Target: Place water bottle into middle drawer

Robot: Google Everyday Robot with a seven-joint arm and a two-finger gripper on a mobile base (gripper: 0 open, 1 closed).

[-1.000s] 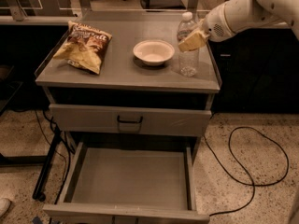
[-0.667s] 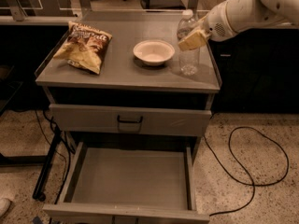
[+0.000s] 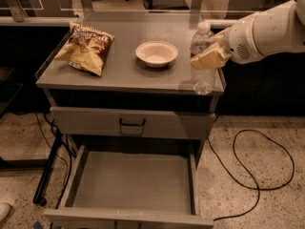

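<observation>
The water bottle, clear with a white cap, stands upright at the front right corner of the cabinet top; its base is at or just above the top's front edge. My gripper reaches in from the right, its tan fingers closed around the bottle's middle. The middle drawer is pulled open below, with a bare grey floor and low side walls. It lies lower than the bottle and to its left.
A white bowl sits mid-top, left of the bottle. A chip bag lies at the top's left. A closed drawer front with a black handle is above the open drawer. A black cable loops on the floor at right.
My gripper has carried the bottle from beside the bowl toward the front right edge of the cabinet top. Bowl, bag and drawer have not moved.
</observation>
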